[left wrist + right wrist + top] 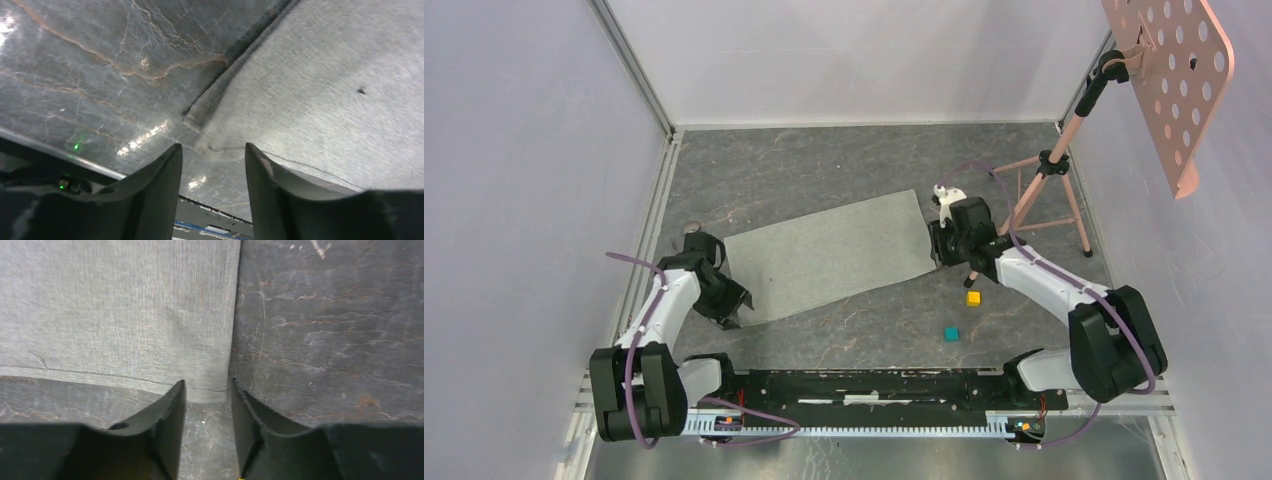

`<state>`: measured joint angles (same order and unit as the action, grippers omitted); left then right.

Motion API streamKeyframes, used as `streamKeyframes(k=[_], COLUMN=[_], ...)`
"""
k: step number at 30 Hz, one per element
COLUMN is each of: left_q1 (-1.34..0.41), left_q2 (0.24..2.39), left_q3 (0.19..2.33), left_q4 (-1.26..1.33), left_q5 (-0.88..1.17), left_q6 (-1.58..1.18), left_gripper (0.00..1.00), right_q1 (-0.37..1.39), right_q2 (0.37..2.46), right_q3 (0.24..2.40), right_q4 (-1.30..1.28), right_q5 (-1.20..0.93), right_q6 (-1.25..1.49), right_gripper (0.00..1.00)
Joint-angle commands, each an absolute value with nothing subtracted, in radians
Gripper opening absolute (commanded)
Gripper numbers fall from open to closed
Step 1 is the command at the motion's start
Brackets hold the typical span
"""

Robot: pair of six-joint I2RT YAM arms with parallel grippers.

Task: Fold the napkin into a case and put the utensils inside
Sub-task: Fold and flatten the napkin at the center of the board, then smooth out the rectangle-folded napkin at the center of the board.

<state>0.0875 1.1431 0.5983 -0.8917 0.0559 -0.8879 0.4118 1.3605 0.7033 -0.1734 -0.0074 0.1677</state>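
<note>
The napkin lay flat on the dark marbled worktop as one long slanted strip, its left end nearer to the arms and its right end farther from them. The left hand was low at the near left corner of the cloth. In the left wrist view its two fingers stood apart, and the corner with its thick hem lay on the worktop just in front of the gap; nothing was pressed between them. The right hand was at the near right corner. In the right wrist view its fingers were also apart, and the right edge of the napkin ran straight toward the gap, with the corner just before the tips, not clamped. A thin line ran along the cloth close to its near edge; I could not tell whether it was a crease or the border of a second layer. A small yellow cube sat on the worktop just beside the right arm, and a teal cube was a little nearer to the bases. At the far right stood a pink tripod that carried a perforated pink board
</note>
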Motion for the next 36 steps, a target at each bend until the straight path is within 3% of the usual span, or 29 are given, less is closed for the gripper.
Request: streamKeyframes(k=[1,3,6,11,21,30,36], left_q1=[0.091,0.090,0.089,0.075,0.058,0.059,0.059], left_q2=[1.051,1.010,0.972,1.074,1.238,1.282,1.250], left_q3=[0.731,0.779,0.798,0.770,0.669,0.617,0.650], left_q4=[-0.998,-1.023,-0.964,-0.770,-0.655,-0.754,-0.814], left_q5=[-0.044,-0.088,-0.052,0.286,0.342,0.097,-0.052], left_q6=[-0.911,-0.910,-0.870,-0.790,-0.767,-0.815,-0.857], left_gripper=[0.69,0.81,0.86,0.92,0.95,0.97,0.98], right_q1=[0.421,0.424,0.423,0.423,0.420,0.414,0.433], right_q2=[1.280,1.247,1.233,1.375,1.510,1.493,1.475], right_q3=[0.840,0.856,0.819,0.832,0.808,0.752,0.691], right_q4=[-0.314,-0.324,-0.222,-0.086,-0.024,-0.029,0.080], right_q5=[0.067,0.062,-0.057,-0.307,-0.271,-0.156,-0.283], right_q6=[0.103,0.095,0.118,0.199,0.220,0.202,0.285], right_gripper=[0.54,0.63,0.69,0.66,0.62,0.62,0.66])
